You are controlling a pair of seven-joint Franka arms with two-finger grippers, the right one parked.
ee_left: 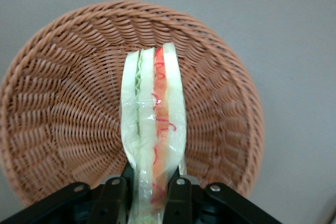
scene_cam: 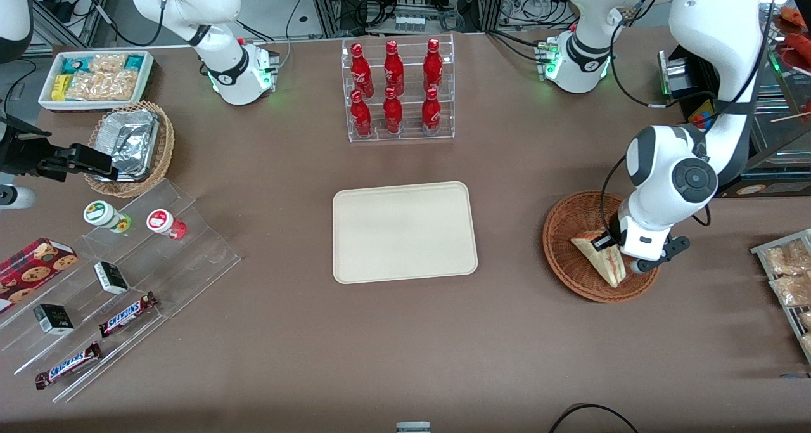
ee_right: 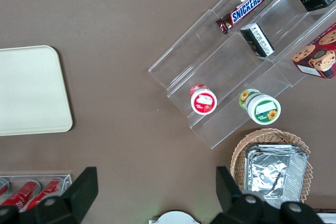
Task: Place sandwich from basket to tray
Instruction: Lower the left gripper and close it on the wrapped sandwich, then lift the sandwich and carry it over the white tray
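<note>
The sandwich (scene_cam: 600,254) is a wrapped white-bread wedge with a red-orange and green filling stripe, over the reddish-brown wicker basket (scene_cam: 567,230) toward the working arm's end of the table. My left gripper (scene_cam: 618,255) is shut on the sandwich's end. In the left wrist view the black fingers (ee_left: 178,198) pinch the sandwich (ee_left: 154,124) from both sides, with the basket (ee_left: 68,103) beneath it. The cream-beige tray (scene_cam: 404,231) lies flat in the table's middle, apart from the basket, with nothing on it; its corner shows in the right wrist view (ee_right: 31,90).
A clear rack of red bottles (scene_cam: 396,90) stands farther from the front camera than the tray. Toward the parked arm's end are a clear stepped stand with snacks (scene_cam: 120,281), a tan basket holding a foil container (scene_cam: 130,144) and a white snack bin (scene_cam: 95,78). A wire rack of packets (scene_cam: 789,274) sits at the working arm's end.
</note>
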